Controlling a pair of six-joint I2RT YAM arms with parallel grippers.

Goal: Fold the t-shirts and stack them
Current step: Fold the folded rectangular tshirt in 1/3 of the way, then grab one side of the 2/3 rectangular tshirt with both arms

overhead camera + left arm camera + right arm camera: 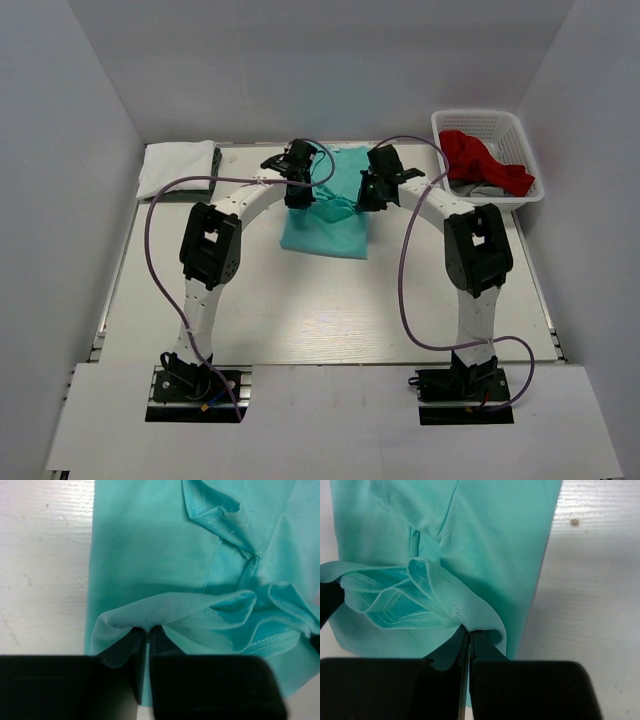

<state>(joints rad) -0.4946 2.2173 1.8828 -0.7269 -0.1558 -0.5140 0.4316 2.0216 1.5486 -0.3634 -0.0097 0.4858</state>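
The teal-green t-shirt [325, 225] lies partly folded at the middle back of the table. My left gripper [297, 197] is starting to open on a lifted fold of its cloth; in the left wrist view the teal-green t-shirt [160, 555] bunches at my gripper [148, 630]. My right gripper [366, 200] is shut on another lifted hem; in the right wrist view the t-shirt [485, 535] rises to my gripper [468, 629]. A folded white t-shirt [175, 166] lies at the back left on a dark grey one [213, 160]. The red t-shirt [485, 160] is in the basket.
A white plastic lattice basket [470, 122] stands at the back right, with grey cloth [485, 189] under the red shirt. Grey walls close in the table on three sides. Purple cables loop off both arms.
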